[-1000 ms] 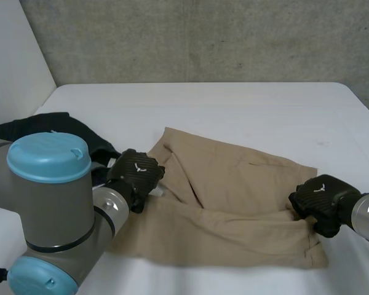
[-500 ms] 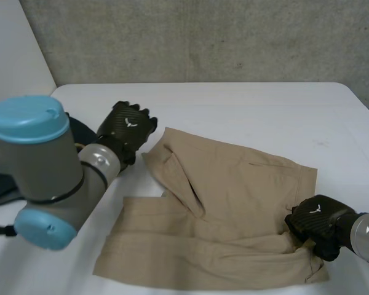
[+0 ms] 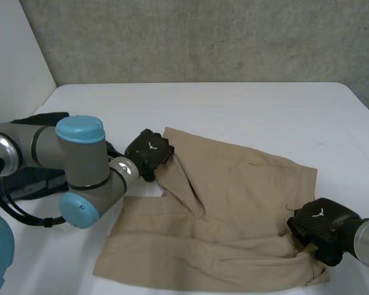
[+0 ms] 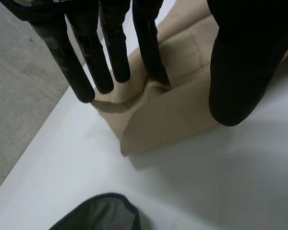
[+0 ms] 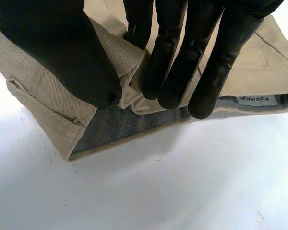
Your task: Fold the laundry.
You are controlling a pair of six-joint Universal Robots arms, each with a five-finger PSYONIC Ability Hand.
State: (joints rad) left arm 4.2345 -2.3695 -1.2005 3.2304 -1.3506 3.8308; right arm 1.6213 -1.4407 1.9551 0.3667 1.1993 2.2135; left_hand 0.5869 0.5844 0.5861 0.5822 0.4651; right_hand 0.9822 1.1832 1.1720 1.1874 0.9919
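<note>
Tan trousers [image 3: 234, 184] lie partly folded on the white table [image 3: 246, 107]. My left hand [image 3: 149, 152] hovers over their far left corner. In the left wrist view its fingers [image 4: 110, 48] are straight and the thumb stands wide apart. The fingertips touch a raised fold of the tan cloth [image 4: 173, 105], with no grip on it. My right hand [image 3: 320, 226] is at the near right corner of the trousers. In the right wrist view its thumb and fingers [image 5: 173, 57] pinch a fold of the cloth [image 5: 48, 110] at the grey-lined waistband.
A black garment [image 3: 43, 123] lies bunched at the table's left side behind my left arm, and its edge [image 4: 101, 213] sits close to the left hand. A concrete wall stands behind the table. Bare tabletop stretches beyond the trousers.
My left hand let go of the cloth, swung out to the far left, then came back over the far left corner. My right hand drew its corner nearer.
</note>
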